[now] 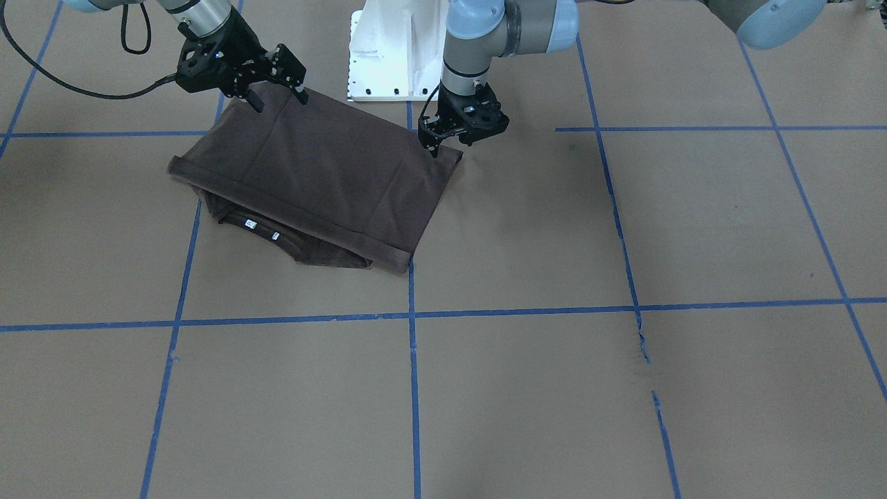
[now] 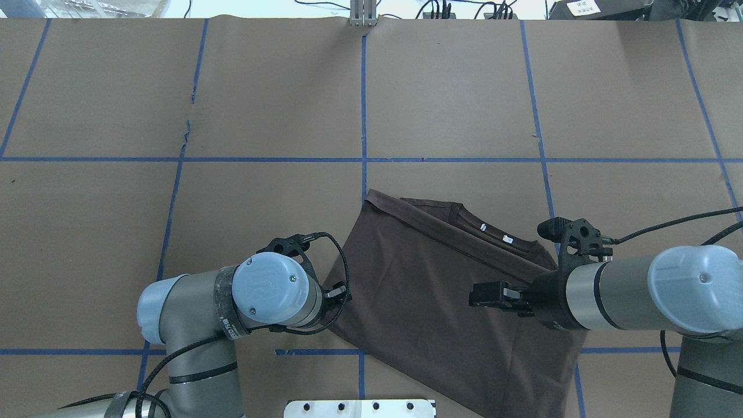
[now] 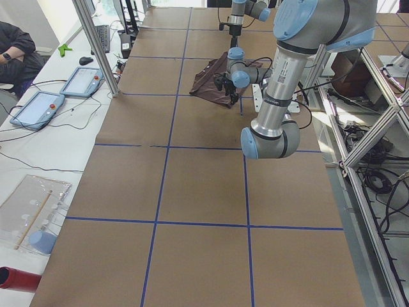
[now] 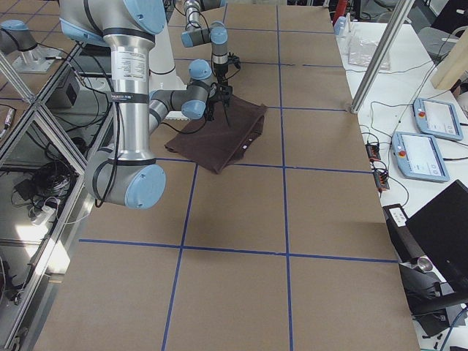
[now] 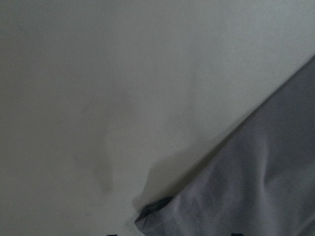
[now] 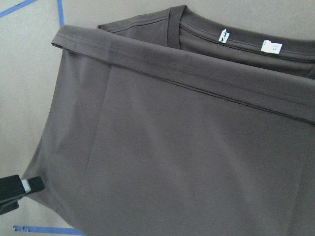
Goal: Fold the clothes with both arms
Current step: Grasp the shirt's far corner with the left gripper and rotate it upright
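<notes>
Counting: one dark brown short-sleeved fabric T-shirt [image 1: 326,166] with two small white neck tags [image 1: 250,224]; two grey metal arms with light blue joint caps, the left arm [image 1: 509,28] and the right arm [image 1: 197,14]; two black two-finger grippers; one white pedestal base [image 1: 388,55]; two pale blue handheld tablets [image 3: 80,80] on the side bench.
Shirt place: flat on the brown-paper-covered table [image 1: 624,402], just in front of the base, mostly on the robot's right half, doubled over once.
Shirt edges: the stitched hem band [image 1: 298,213] runs along the top layer's edge on the operators' side; the ribbed round collar [image 1: 267,234] and both tags peek out beyond it; the folded edge faces the base.
Left gripper [image 1: 449,143]: over the shirt corner nearest the table's middle; its fingertips barely show at the bottom of the wrist view, set apart, with the slightly raised corner between them and not pinched.
Right gripper [image 1: 278,99]: fingers spread, tips high above the middle of the shirt, holding nothing.
Tape: blue tape lines [image 1: 414,388] form a grid; one hem corner touches a line.
Paper: a gap in a blue tape line on the robot's left side, well apart from the shirt.
Open room: a broad stretch of paper lies between the hem and the operators' edge, and another across the robot's left half; the base stands close behind the fold.
</notes>
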Robot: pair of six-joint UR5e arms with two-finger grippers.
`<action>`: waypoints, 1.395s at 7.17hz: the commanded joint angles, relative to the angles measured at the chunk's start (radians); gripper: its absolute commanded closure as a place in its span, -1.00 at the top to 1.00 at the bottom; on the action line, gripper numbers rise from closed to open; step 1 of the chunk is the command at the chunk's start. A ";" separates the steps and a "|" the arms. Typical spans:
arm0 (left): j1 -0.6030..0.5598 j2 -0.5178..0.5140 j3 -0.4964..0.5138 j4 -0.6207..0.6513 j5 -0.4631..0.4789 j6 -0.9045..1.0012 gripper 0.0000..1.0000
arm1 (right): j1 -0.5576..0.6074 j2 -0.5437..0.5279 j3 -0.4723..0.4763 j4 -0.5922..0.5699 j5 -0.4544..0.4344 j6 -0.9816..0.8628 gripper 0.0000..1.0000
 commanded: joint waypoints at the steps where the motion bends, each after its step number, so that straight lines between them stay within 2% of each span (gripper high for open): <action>1: 0.003 0.000 0.028 -0.041 0.006 -0.018 0.01 | 0.004 0.013 -0.006 0.000 -0.001 0.000 1.00; 2: 0.003 0.000 0.025 -0.041 0.006 -0.020 -0.81 | 0.005 0.013 -0.006 0.000 -0.001 -0.002 1.00; 3: 0.000 0.000 0.011 -0.039 0.001 -0.006 -1.00 | 0.005 0.013 -0.006 0.000 -0.001 -0.002 1.00; 5: -0.029 0.000 -0.004 -0.033 -0.005 -0.006 -1.00 | 0.007 0.012 -0.006 0.000 -0.001 -0.002 1.00; 7: -0.137 0.000 0.014 -0.033 -0.006 0.024 -1.00 | 0.010 0.010 -0.006 0.000 -0.001 -0.002 1.00; 9: -0.292 -0.023 0.139 -0.057 -0.005 0.194 -1.00 | 0.015 0.012 -0.009 0.000 0.001 -0.002 1.00; 10: -0.361 -0.084 0.266 -0.124 -0.005 0.263 -1.00 | 0.018 0.013 -0.017 0.000 0.001 -0.004 1.00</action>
